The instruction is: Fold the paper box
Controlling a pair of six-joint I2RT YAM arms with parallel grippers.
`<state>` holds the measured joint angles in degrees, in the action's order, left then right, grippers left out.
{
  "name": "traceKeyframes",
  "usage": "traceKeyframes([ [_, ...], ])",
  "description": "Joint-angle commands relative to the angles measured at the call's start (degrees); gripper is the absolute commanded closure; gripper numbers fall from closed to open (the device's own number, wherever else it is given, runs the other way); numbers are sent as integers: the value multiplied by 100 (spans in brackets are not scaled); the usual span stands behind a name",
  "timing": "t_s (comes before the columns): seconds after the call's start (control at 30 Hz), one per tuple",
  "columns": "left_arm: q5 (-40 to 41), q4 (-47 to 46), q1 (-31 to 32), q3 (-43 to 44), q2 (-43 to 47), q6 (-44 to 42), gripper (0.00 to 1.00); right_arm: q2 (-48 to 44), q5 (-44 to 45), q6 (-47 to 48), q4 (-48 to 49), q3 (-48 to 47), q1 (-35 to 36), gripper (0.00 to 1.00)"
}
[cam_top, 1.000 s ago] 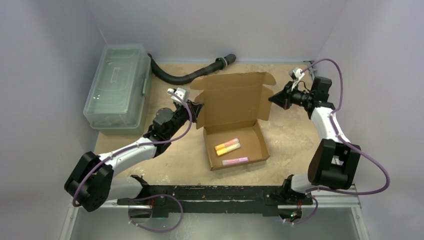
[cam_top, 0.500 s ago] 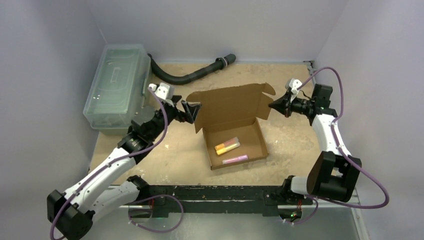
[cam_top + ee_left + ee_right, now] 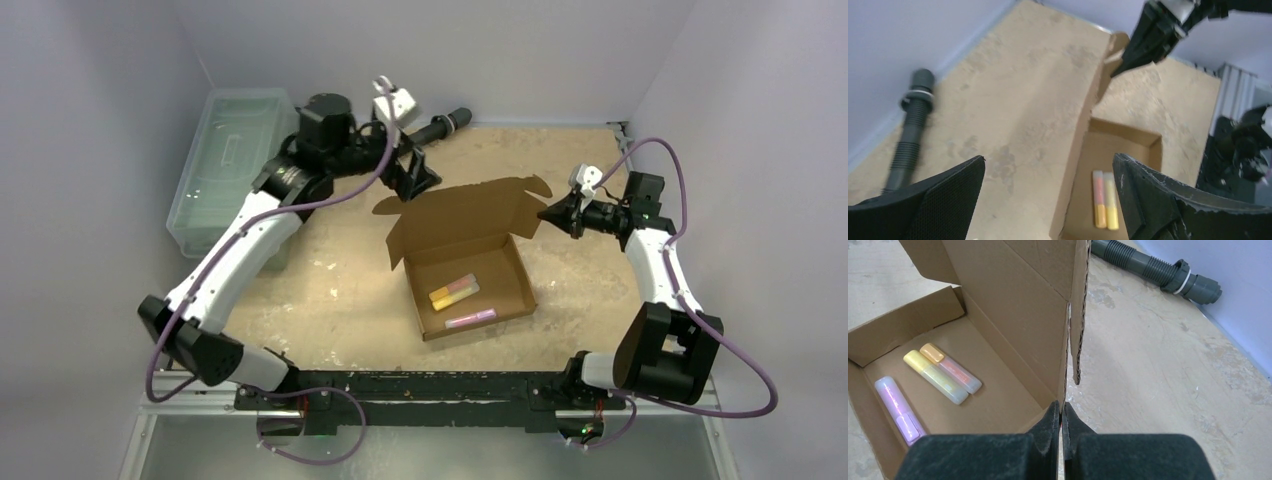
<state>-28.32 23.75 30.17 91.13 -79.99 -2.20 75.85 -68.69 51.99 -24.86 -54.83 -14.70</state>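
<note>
The paper box [image 3: 505, 290] is a brown cardboard tray in mid-table. Its lid [image 3: 460, 212] stands half raised over the back wall. Three highlighters [image 3: 455, 291] lie inside, also visible in the right wrist view [image 3: 943, 375]. My right gripper [image 3: 548, 213] is shut on the lid's right edge [image 3: 1068, 340], with the cardboard pinched between the fingertips [image 3: 1061, 412]. My left gripper [image 3: 415, 175] hangs open above and behind the lid's left corner, touching nothing. In the left wrist view the lid's edge [image 3: 1083, 130] runs below the open left gripper [image 3: 1049, 156].
A clear plastic lidded bin [image 3: 235, 175] stands at the back left. A black ribbed hose [image 3: 440, 125] lies along the back wall, behind the left gripper. Grey walls close in on the left, back and right. The arm bases and a black rail [image 3: 420, 385] line the near edge.
My left gripper opened, let go of the lid's left side, and rose back toward the hose. The lid tipped a little toward the box. My right gripper kept its hold.
</note>
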Motion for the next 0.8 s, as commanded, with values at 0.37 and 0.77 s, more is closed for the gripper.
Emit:
traceKeyframes([
  [0.37, 1597, 1656, 1418, 1203, -1211, -1190, 34, 123, -153, 189, -172, -1, -23, 100],
  [0.77, 1760, 1284, 1524, 1018, -1110, -1043, 97, 103, -257, -58, -189, -32, -24, 100],
])
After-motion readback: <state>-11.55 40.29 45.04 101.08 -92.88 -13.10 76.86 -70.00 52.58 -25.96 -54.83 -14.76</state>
